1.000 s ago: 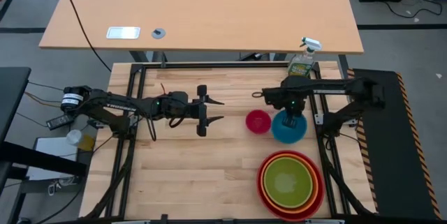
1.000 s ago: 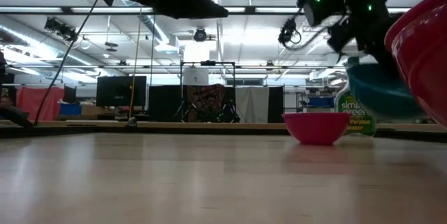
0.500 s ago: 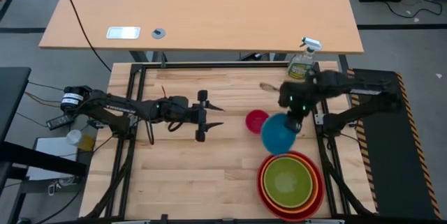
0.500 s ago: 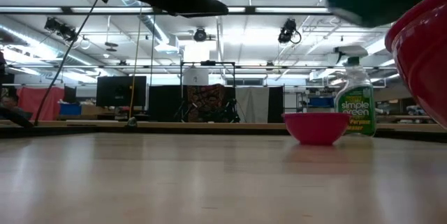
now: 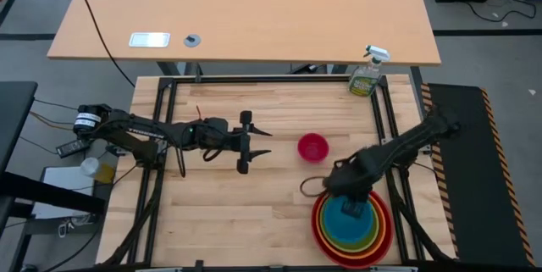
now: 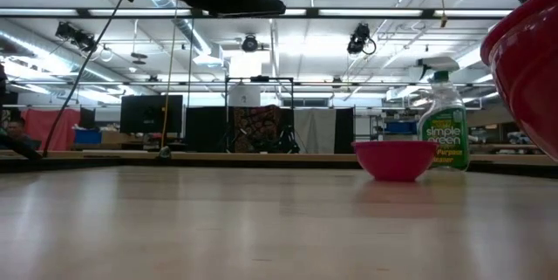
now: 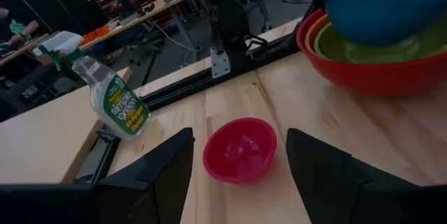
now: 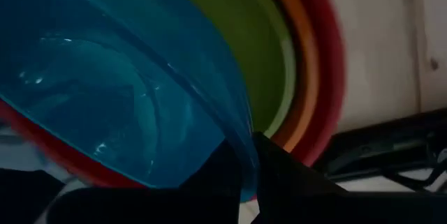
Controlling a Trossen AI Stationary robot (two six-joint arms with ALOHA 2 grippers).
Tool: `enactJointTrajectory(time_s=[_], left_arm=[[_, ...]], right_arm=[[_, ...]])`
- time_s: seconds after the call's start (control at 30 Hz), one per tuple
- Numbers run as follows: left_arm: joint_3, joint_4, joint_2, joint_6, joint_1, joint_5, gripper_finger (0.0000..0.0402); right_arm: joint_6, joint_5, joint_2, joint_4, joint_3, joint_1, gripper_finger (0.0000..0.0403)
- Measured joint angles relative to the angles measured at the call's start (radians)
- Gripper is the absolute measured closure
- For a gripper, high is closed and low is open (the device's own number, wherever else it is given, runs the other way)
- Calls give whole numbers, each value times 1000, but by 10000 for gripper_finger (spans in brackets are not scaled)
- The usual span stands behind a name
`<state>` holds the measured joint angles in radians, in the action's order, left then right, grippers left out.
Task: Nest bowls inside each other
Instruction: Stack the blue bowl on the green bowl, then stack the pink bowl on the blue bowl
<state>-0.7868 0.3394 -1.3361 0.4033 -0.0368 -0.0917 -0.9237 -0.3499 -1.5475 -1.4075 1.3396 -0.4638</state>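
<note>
A blue bowl [image 5: 351, 219] hangs tilted over the nested stack of red [image 5: 316, 223], orange [image 8: 302, 63] and lime green [image 8: 230, 49] bowls at the near right. My right gripper [image 5: 351, 201] is shut on it. The small pink bowl [image 5: 312, 147] sits upright on its base on the table mid-right. My left gripper [image 5: 256, 141] stands open and level to the left of the pink bowl, clear of it. In the left wrist view the pink bowl [image 7: 239, 149] lies ahead between the open fingers. My right gripper pinches the blue bowl's rim [image 8: 241, 137], one finger [image 8: 283, 175] outside the wall and the other inside. The fingers come from above, slanting down. The bowl [image 7: 380, 11] hangs tilted over the green bowl; whether it touches it I cannot tell.
A green spray bottle [image 5: 367, 74] stands at the far right corner of the table. Black frame rails [image 5: 385, 136] run along the table's edges. Bare wood lies between the left gripper and the near edge.
My right gripper has swung quickly toward the table's near edge, carrying the blue bowl from beside the pink bowl, lifted clear, to above the nested stack. The pink bowl has stayed in place.
</note>
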Motion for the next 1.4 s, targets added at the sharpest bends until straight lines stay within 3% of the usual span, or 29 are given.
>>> enactJointTrajectory(time_s=[0.4, 0.8, 0.9, 1.03, 1.13, 1.27, 1.4], left_arm=[[0, 8, 0, -35, 0, 0, 169], [0, -28, 0, -75, 0, 0, 169], [0, -29, 0, -78, 0, 0, 169], [0, -30, 0, -95, -2, 0, 169], [0, -40, 0, -116, -3, 8, 169], [0, -80, 0, -131, -7, 8, 169], [1, -120, 0, -133, -7, 9, 169]], right_arm=[[0, -19, -226, -34, -1, -23, 311], [-125, -56, -127, -156, 79, -5, 181], [-139, 55, -88, -162, 116, 14, 167], [-118, 382, -59, -142, 121, 63, 169], [-73, 533, -70, -101, 121, 127, 178], [42, 617, -89, 6, 77, 233, 191], [192, 613, -82, 70, -37, 369, 196]])
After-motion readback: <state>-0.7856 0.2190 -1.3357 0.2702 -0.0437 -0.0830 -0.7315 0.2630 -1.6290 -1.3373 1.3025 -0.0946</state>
